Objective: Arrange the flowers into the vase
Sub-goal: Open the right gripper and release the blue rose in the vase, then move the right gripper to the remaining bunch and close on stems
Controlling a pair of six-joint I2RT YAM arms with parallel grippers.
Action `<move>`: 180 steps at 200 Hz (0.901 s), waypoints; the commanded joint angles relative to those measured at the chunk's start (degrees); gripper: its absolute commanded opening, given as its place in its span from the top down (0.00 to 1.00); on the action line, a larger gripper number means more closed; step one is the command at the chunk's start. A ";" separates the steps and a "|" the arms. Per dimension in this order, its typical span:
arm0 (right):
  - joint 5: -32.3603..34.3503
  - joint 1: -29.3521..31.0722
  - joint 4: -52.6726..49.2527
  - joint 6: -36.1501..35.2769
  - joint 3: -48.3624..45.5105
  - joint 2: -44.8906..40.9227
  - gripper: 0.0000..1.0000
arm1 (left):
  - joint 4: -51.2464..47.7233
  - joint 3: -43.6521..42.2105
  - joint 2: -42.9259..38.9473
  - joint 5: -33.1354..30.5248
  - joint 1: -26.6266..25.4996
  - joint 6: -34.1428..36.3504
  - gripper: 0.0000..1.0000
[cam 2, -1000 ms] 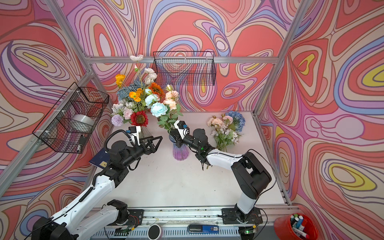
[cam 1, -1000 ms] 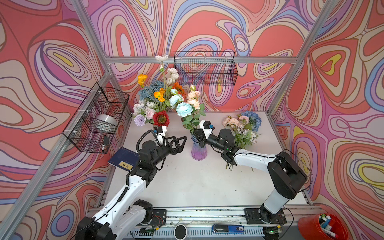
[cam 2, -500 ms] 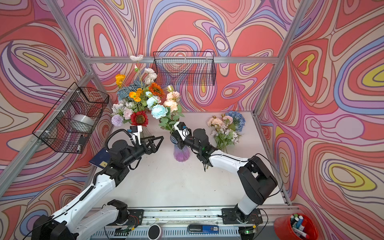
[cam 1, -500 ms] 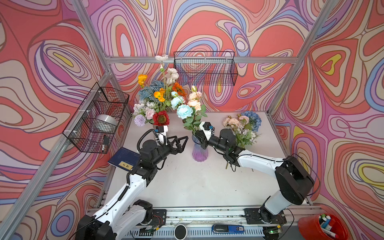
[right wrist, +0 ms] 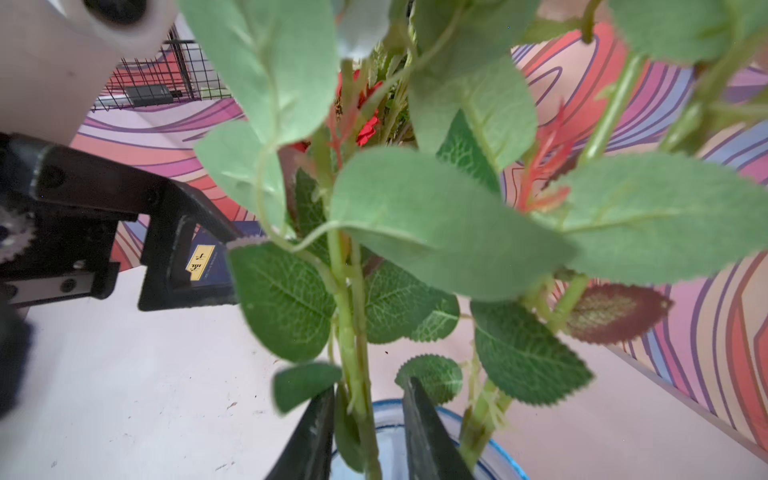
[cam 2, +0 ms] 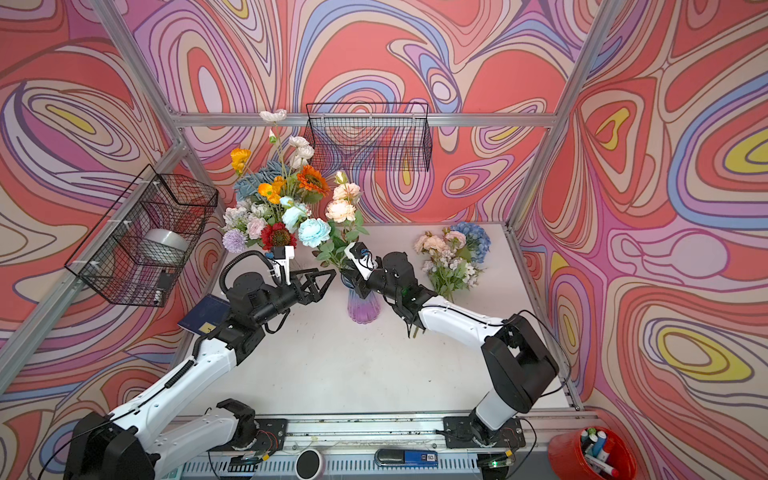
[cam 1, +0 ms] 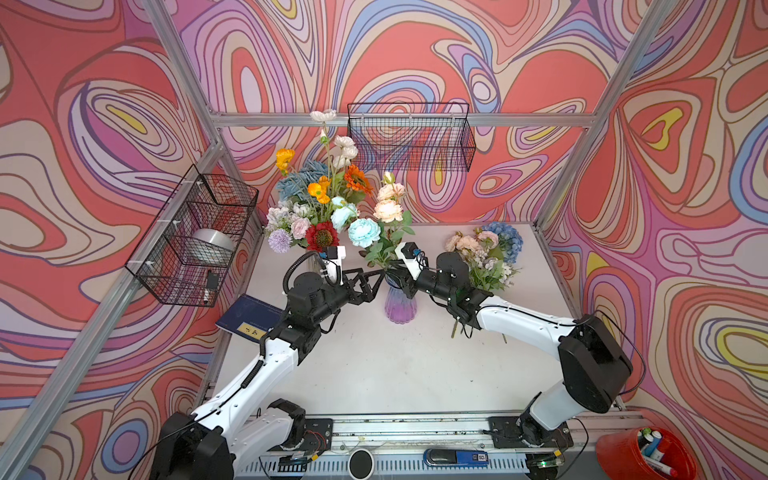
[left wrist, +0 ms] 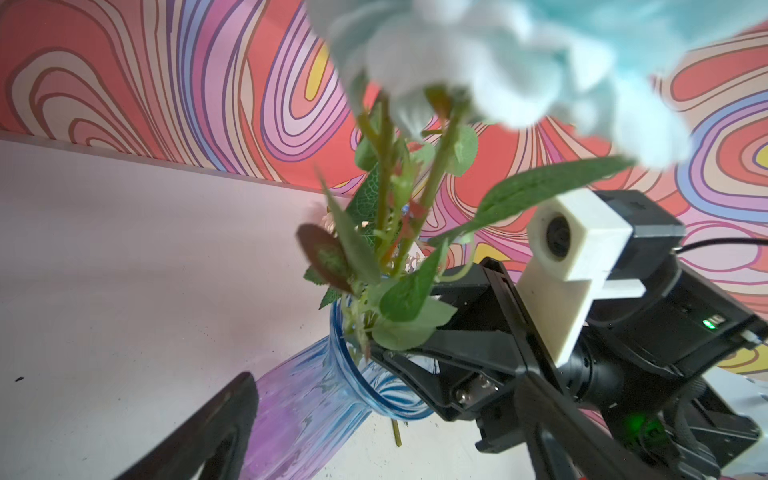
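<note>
While right gripper [right wrist: 370, 386] sits at purple vase [cam 1: 400, 305] mouth, jaws stand parted around a green stem [right wrist: 353, 332] | left gripper [cam 1: 374, 286] wide apart beside vase | teal peony [cam 1: 364, 232], peach roses [cam 1: 388, 210] in | hydrangea bunch [cam 1: 484, 253] on table [cam 1: 374, 365], to go

Bright, even light with only faint shadows under the arms on the table [cam 1: 374, 374]. Both top views are sharp throughout. Both wrist views blur the nearest flowers [left wrist: 498, 54]
</note>
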 commanded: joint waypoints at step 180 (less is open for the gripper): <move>34.43 -6.92 -60.38 13.17 14.41 -6.09 0.50 | -6.66 0.90 -1.70 -3.30 -1.70 4.03 0.00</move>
